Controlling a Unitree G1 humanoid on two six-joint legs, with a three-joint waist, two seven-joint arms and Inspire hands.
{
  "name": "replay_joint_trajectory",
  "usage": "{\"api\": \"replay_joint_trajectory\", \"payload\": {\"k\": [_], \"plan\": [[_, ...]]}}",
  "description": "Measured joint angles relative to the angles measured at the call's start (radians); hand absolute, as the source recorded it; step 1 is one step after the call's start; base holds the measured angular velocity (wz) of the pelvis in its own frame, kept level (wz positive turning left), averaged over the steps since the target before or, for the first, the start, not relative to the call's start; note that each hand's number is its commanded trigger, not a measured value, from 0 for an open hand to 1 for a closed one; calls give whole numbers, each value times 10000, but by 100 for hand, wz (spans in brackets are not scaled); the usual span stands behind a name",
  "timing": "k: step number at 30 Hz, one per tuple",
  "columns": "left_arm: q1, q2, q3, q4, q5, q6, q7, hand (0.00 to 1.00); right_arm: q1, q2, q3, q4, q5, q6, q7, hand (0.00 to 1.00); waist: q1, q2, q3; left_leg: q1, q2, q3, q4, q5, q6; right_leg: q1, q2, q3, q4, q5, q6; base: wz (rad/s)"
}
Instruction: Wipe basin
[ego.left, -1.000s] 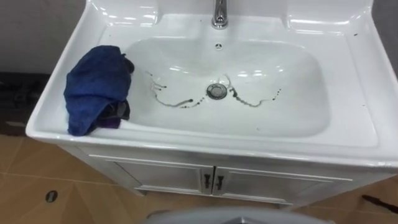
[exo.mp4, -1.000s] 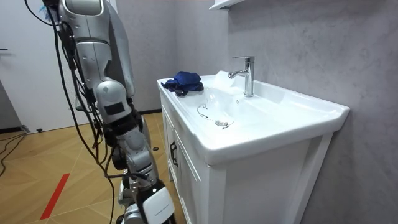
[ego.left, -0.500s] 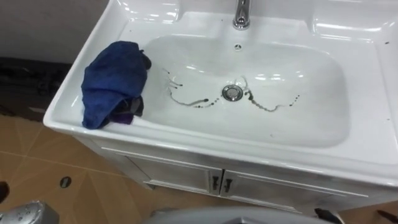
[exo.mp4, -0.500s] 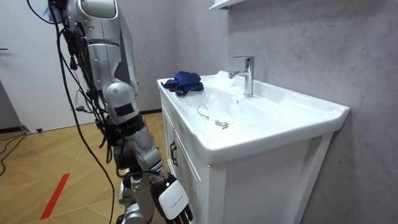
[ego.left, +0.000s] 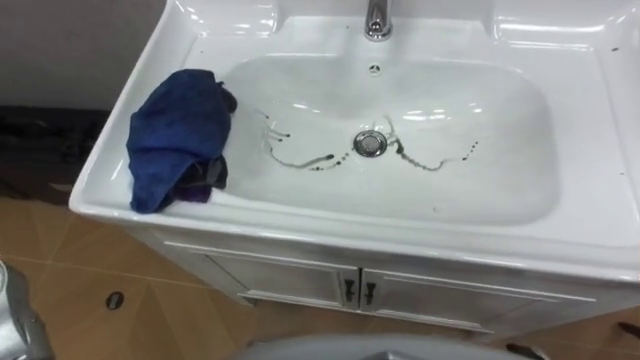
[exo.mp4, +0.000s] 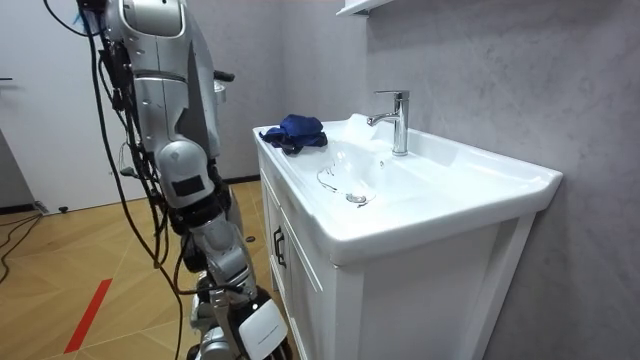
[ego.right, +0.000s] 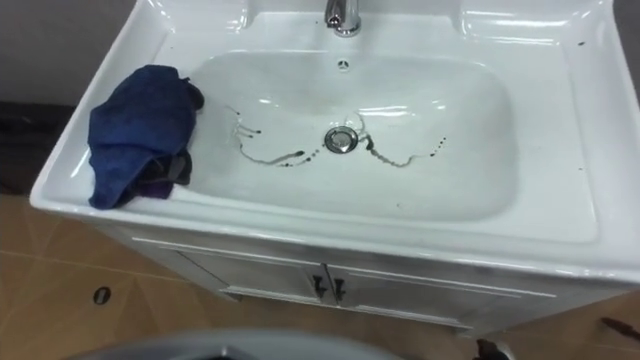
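Hanging low, right hand (exo.mp4: 262, 333), seemingly beside cabinet (exo.mp4: 305, 290)

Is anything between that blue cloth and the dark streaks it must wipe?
Nothing visible. The blue cloth lies on the left rim of the basin, and bare white bowl runs from it to the dark streaks.

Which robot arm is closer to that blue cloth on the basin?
Left, seemingly. The left arm shows low at the left edge, under the basin end holding the blue cloth. The right hand hangs low by the cabinet, well under the rim.
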Motion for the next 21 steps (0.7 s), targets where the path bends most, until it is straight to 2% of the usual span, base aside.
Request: {"api": "replay_joint_trajectory", "payload": {"k": [3, 5, 10, 16, 21], "plan": [[-83, 1, -73, -503, 662, 3, -106, 0, -17, -25, -4, 85, 21, -7, 188, 0, -181, -57, -31, -23, -3, 74, 15, 0, -1, -12, -7, 28, -1, 6, 4, -6], [-91, 6, -360, -964, 1357, 14, -397, 0, 18, -17, 0, 113, 83, -7, 292, 0, -282, -56, -59, -14, -8, 92, 11, 1, -1, -15, -5, 84, 7, 10, 11, -3], [-304, 29, -1090, -1499, 2482, 17, -1225, 0, -105, 39, -8, 464, -77, -46, 385, 0, -370, -146, -24, 100, -7, 310, 4, 1, -1, -9, 8, 342, 65, 10, 13, -14], [-350, 56, -2100, -1878, 3452, 25, -2471, 0, -200, 116, -2, 576, -84, -68, 629, 0, -858, -345, 6, 106, -9, 327, 4, 1, -1, -1, 7, 333, 22, 18, 26, -1], [-351, 73, -2804, -1894, 3621, 74, -3103, 0, -217, 115, -4, 721, -91, -65, 1067, 0, -1094, -429, 46, 213, -5, 609, -4, 0, -1, -9, 20, 555, 21, 32, 46, -12]]}}
